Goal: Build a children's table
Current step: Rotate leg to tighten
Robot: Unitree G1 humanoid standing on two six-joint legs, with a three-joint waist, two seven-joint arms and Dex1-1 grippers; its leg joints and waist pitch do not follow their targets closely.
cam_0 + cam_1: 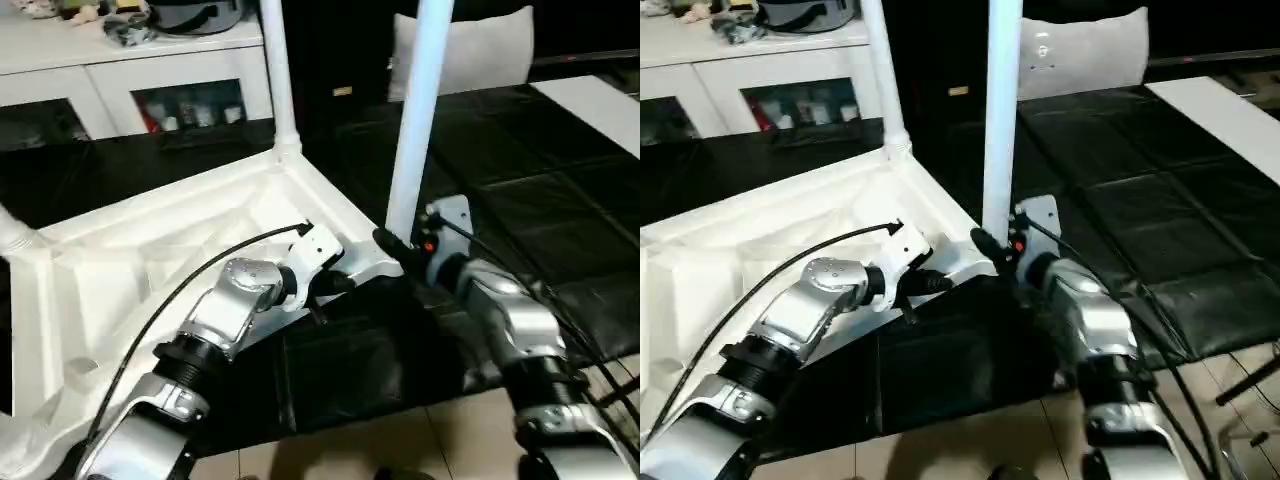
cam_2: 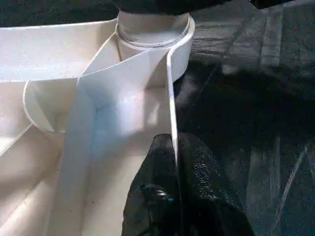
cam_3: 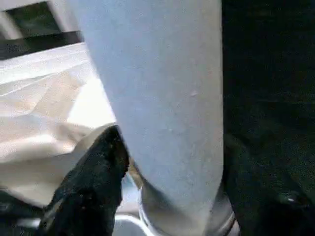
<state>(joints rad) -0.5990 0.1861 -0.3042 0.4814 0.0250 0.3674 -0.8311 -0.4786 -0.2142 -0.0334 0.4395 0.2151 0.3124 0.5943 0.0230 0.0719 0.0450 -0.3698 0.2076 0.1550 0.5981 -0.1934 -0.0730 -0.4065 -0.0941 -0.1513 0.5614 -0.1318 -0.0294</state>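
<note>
While upside down, tabletop (image 1: 150, 250) three-legged

Black fingers (image 2: 197, 187) pinch the tabletop (image 2: 59, 54) rim near a socketed leg (image 2: 152, 24).

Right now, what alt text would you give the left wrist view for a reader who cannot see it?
The left hand pinches the thin side rim of the upturned white tabletop, one black finger on each face. Just beyond, a white leg sits in the round corner socket, with black matting alongside.
</note>
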